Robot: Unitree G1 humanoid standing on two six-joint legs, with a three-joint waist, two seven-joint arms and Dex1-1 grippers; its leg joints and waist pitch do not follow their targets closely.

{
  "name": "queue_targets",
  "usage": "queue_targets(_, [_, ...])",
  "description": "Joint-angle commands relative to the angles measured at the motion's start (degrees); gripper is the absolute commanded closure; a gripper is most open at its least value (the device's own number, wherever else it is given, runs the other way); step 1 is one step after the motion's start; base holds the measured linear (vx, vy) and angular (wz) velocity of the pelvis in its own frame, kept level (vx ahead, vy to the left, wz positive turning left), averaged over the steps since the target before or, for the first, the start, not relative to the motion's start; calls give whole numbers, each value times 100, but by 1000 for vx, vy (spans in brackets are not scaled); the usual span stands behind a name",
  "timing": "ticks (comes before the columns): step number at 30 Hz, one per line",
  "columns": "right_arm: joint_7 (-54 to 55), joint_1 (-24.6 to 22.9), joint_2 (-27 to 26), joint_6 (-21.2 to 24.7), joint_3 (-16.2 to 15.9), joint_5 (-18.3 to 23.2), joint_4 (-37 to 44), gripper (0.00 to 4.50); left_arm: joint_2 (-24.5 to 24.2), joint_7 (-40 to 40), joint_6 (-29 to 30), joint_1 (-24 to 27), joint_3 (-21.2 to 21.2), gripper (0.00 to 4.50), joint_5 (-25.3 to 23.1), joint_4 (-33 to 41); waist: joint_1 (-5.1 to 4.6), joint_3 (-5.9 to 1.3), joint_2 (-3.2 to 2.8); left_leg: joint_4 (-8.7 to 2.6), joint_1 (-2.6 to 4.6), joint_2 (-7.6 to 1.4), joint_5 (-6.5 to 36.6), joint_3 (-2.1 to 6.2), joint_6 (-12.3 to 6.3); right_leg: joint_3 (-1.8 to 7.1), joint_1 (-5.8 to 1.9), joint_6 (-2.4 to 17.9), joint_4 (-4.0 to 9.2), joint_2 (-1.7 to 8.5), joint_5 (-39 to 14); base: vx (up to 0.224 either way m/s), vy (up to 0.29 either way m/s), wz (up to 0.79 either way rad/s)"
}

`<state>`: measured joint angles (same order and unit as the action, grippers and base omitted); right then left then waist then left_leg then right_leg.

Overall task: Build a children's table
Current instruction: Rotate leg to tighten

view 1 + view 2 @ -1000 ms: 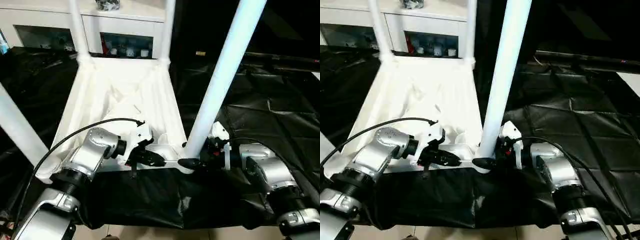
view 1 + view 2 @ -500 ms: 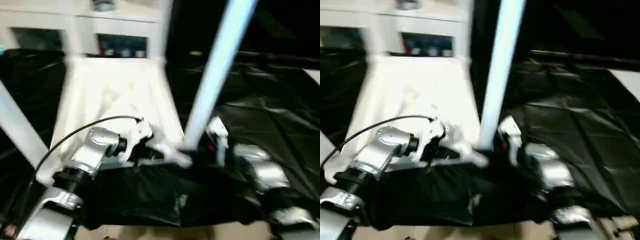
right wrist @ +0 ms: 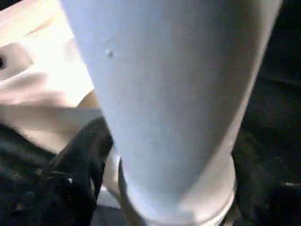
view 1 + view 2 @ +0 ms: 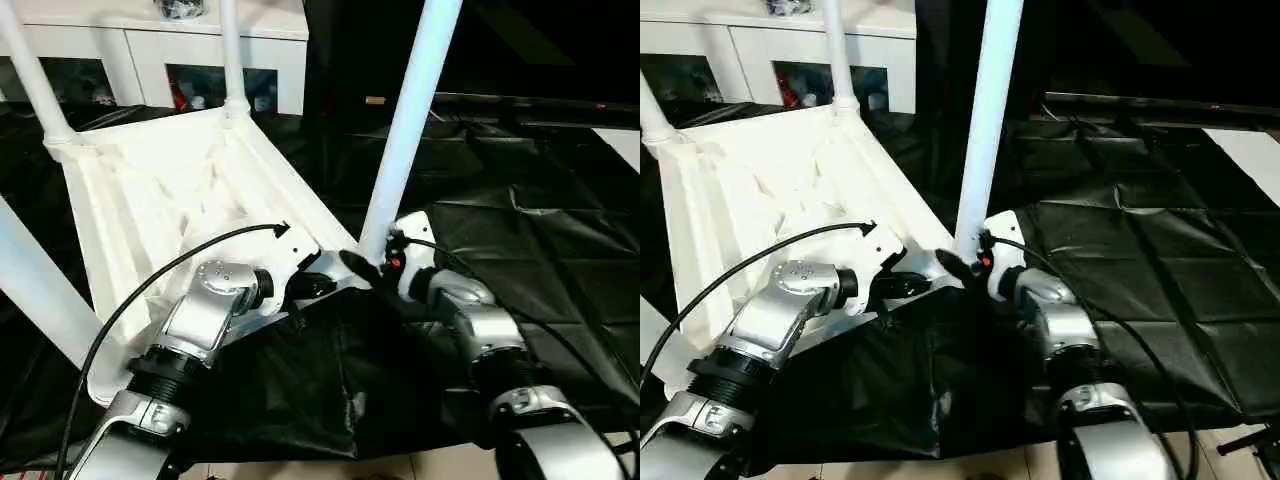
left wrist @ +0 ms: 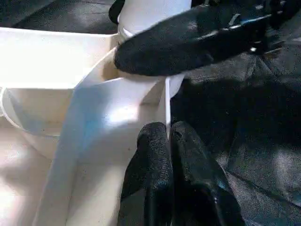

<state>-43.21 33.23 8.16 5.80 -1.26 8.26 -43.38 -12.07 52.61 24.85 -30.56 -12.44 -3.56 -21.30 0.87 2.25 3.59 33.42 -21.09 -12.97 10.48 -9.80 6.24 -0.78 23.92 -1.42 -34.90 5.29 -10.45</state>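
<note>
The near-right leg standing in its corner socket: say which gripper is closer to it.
Right. The right gripper straddles the base of the leg at its socket. The left gripper is shut on the tabletop rim just beside that corner.

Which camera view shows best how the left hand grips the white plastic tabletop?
The left wrist view: the left hand is shut on the thin edge wall of the white plastic tabletop. The eye views show the hand at that near edge, but its fingers are small there.

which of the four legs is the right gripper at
The near right leg, rising from the tabletop corner nearest the robot's right arm. The right gripper sits at its base; the other three legs stand untouched.
</note>
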Motion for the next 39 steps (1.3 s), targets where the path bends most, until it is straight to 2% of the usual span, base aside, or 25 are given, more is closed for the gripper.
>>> queue_targets(1, [-1154,-202,1,45,-611,94,407,81,128,169,-272,-85,-135,450,278,-47,39,-337,-42,-358,27,46,1008,-117,-434,45,-324,1492,343,56,-347,0,0,0])
queue_targets(2, [-1168,-206,7,45,-614,96,415,81,125,175,-276,-86,-135,450,278,-50,68,-338,-38,-349,29,44,976,-125,-467,52,-317,1497,334,60,-309,0,0,0])
queue_targets(3, [-1633,-354,224,101,-713,178,714,81,28,353,-398,-163,-140,450,277,-186,65,-332,-4,-352,20,45,976,-130,-476,53,-311,1496,339,59,-341,0,0,0])
queue_targets(4, [-1898,-434,353,251,-760,271,913,81,-37,485,-488,-219,-143,450,286,-291,113,-333,-11,-346,45,47,1002,-132,-495,51,-312,1475,345,52,-429,0,0,0])
queue_targets(6, [-2255,-536,525,509,-825,406,1183,81,-124,736,-599,-276,-152,450,339,-396,146,-310,-6,-367,48,53,1099,-130,-500,54,-301,1433,376,51,-647,0,0,0])
queue_targets(9, [-2686,-684,763,670,-931,490,1483,81,-265,1142,-804,-357,-183,450,399,-560,159,-291,11,-383,57,39,1367,-126,-393,59,-264,1301,427,74,-1210,0,0,0])
queue_targets(12, [-3166,-834,1020,820,-1041,576,1771,81,-396,1601,-968,-516,-203,450,464,-872,172,-289,28,-399,33,45,1381,-109,-345,54,-268,1205,438,79,-1404,0,0,0])
queue_targets(14, [-3332,-885,1113,898,-1103,595,1880,113,-447,1751,-1094,-615,-251,450,455,-1070,204,-289,13,-398,45,36,1375,-110,-328,63,-249,1184,436,90,-1405,0,0,0])
queue_targets(18, [-3403,-927,1156,1001,-1166,594,2006,124,-469,1819,-1208,-685,-269,450,444,-1235,226,-302,24,-396,36,29,1255,-109,-290,56,-260,1235,402,99,-1207,0,0,0])
queue_targets(20, [-3405,-935,1154,1031,-1180,599,2038,149,-473,1824,-1223,-701,-267,450,437,-1267,230,-307,24,-391,31,37,1225,-111,-284,56,-268,1256,397,97,-1160,0,0,0])
queue_targets(25, [-3315,-938,1072,1162,-1139,611,2077,176,-499,1926,-1295,-631,-263,450,483,-1244,240,-300,48,-394,24,33,1196,-110,-285,52,-275,1240,396,105,-1227,0,0,0])
queue_targets(26, [-3284,-941,1046,1159,-1130,604,2070,179,-497,1883,-1287,-597,-258,450,485,-1215,239,-304,65,-388,28,30,1189,-116,-288,55,-270,1228,399,107,-1238,0,0,0])
queue_targets(31, [-2789,-888,820,1029,-939,532,1867,183,-395,1456,-1142,-536,-176,450,436,-1115,236,-300,50,-392,20,33,1209,-113,-257,58,-265,1195,403,112,-1316,0,0,0])
queue_targets(33, [-2247,-760,616,859,-778,396,1540,183,-278,1134,-990,-491,-128,450,391,-1006,233,-292,26,-410,25,26,1300,-102,-184,53,-248,1175,411,125,-1459,0,0,0])
queue_targets(35, [-1410,-541,338,709,-563,221,1047,184,-90,739,-712,-394,-58,450,374,-758,154,-296,29,-434,-8,25,1388,-76,-38,34,-265,1109,408,132,-1675,0,0,0])
queue_targets(36, [-748,-338,95,618,-372,149,646,184,90,412,-494,-307,-13,450,355,-537,76,-289,46,-447,-44,35,1413,-62,17,25,-274,1064,411,125,-1806,0,0,0])
queue_targets(38, [-430,-232,-61,584,-282,142,468,184,179,303,-410,-246,-39,450,328,-415,42,-308,36,-437,-56,54,1330,-54,36,21,-292,979,423,121,-1846,0,0,0])
queue_targets(39, [-258,-171,-146,540,-256,121,367,184,233,230,-371,-215,-56,450,303,-354,44,-314,34,-424,-36,53,1311,-65,10,29,-275,995,428,115,-1755,0,0,0])
